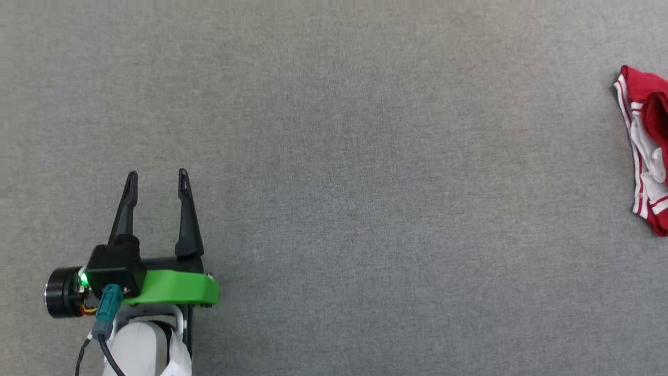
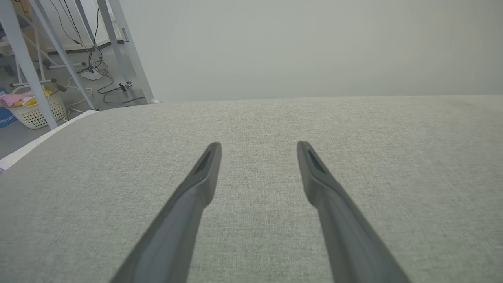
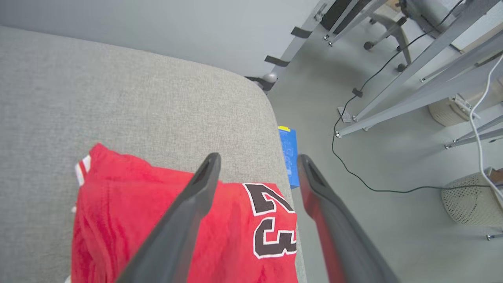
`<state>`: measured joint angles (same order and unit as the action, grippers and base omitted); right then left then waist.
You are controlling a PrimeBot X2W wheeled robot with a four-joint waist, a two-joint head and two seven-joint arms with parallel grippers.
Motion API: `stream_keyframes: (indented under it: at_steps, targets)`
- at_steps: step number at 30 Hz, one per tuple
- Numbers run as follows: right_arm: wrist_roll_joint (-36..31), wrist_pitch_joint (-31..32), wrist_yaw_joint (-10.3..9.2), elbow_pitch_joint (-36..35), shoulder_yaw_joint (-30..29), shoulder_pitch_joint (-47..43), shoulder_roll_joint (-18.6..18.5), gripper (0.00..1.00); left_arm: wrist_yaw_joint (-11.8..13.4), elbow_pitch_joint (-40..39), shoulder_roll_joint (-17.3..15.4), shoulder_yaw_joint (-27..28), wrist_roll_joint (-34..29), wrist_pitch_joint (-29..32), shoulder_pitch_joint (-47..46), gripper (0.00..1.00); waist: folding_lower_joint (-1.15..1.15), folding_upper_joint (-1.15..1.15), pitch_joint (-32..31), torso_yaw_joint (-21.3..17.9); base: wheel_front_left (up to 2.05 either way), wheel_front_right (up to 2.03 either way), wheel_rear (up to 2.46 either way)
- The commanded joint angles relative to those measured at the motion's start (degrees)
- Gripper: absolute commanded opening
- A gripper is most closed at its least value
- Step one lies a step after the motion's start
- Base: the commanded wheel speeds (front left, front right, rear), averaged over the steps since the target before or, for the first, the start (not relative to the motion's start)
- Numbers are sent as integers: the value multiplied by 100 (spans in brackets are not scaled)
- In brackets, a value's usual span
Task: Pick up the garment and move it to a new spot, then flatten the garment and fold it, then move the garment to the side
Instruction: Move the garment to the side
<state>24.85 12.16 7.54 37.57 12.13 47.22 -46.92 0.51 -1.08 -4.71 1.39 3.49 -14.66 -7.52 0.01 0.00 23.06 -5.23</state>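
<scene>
Gaping wide: right gripper [image 3: 258,157] above garment [image 3: 228,236]; left gripper [image 1: 157,173] above grey surface [image 1: 365,156].

Soft, even, diffuse light fills all 3 views, with no glare and no clear source. In the head view the grey fabric surface [image 1: 334,156] is sharp and flatly lit, and the left gripper [image 1: 157,174] throws almost no shadow. The left wrist view is pale and low in contrast; its fingers [image 2: 188,204] blur toward the bottom edge, and the surface's far edge bows from the wide lens. In the right wrist view the garment [image 3: 129,212] is saturated red, tinting one finger [image 3: 334,236] of the right gripper [image 3: 258,156], both fingers blurred.
</scene>
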Motion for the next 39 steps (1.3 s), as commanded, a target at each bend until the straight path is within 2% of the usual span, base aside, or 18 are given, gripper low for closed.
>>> stream_keyframes:
  at_steps: [1,6,13,22,30,39]
  targets:
    - [-133,-323,-5,-173,-98,-108,166,100,39,13,30,31,49,-34,106,100,-1,0,-498,91,0,0,0]
    - [-483,-1213,-5,-734,-384,-411,704,100,57,45,49,74,76,-34,325,100,-1,0,-788,165,0,0,0]
    - [-967,-2306,-5,-1504,-793,-980,1790,100,76,109,78,84,109,-34,537,100,-1,0,-1169,336,0,0,0]
    - [-1281,-2700,-5,-2265,-694,-1980,3025,100,98,194,102,112,138,-34,723,100,-1,0,-1493,448,0,0,0]
    - [-1433,-2714,-5,-2564,-725,-3044,3670,100,90,304,123,44,158,-34,787,100,-1,0,-1717,544,0,0,0]
    - [-1526,-2715,-5,-2891,-985,-4084,3973,100,11,380,146,-28,300,-34,976,100,-1,0,-1999,551,0,0,0]
